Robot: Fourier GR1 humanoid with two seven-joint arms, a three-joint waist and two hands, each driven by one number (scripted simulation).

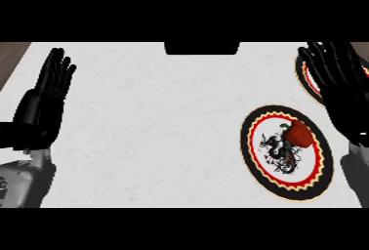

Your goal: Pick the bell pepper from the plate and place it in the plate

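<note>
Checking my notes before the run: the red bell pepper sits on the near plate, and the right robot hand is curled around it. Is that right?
Not quite. The head view shows the bell pepper on the near plate, but the right robot hand is open above it, not curled around it.

Red bell pepper (299, 135) on near plate (268, 171), second plate (305, 78) beyond, both robot hands open

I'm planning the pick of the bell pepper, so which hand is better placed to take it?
The right hand. It hangs open just beside the near plate that holds the bell pepper, and partly covers the far plate. The left hand is held up open above the left side of the counter.
</note>
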